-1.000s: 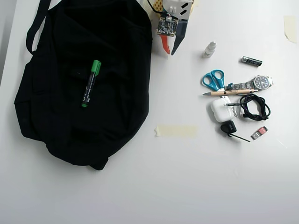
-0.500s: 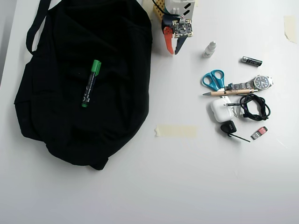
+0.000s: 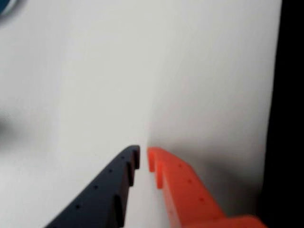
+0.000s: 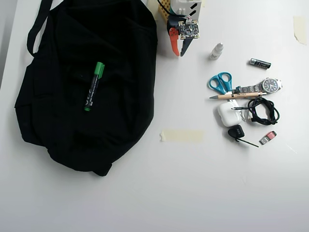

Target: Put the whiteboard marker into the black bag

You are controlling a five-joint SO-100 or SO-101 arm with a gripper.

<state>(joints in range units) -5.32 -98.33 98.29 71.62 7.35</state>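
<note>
In the overhead view, a small white dropper bottle [image 4: 216, 51] stands just right of the claw [image 4: 178, 53]. Farther right and below lie blue-handled scissors [image 4: 220, 82], a wristwatch [image 4: 263, 87], white earbud case [image 4: 228, 114] and coiled black cable [image 4: 263, 111]. A tape strip [image 4: 182, 136] lies well below on the white tabletop [image 4: 203, 193].

Overhead view: whiteboard marker [image 4: 93, 86] on black bag [image 4: 116, 58], left; claw [image 4: 177, 54] just right of bag.

Bare table [image 4: 183, 193] open below, black bag [image 4: 120, 96] filling left, scissors [image 4: 219, 82] clutter (small items) crowding right
</note>
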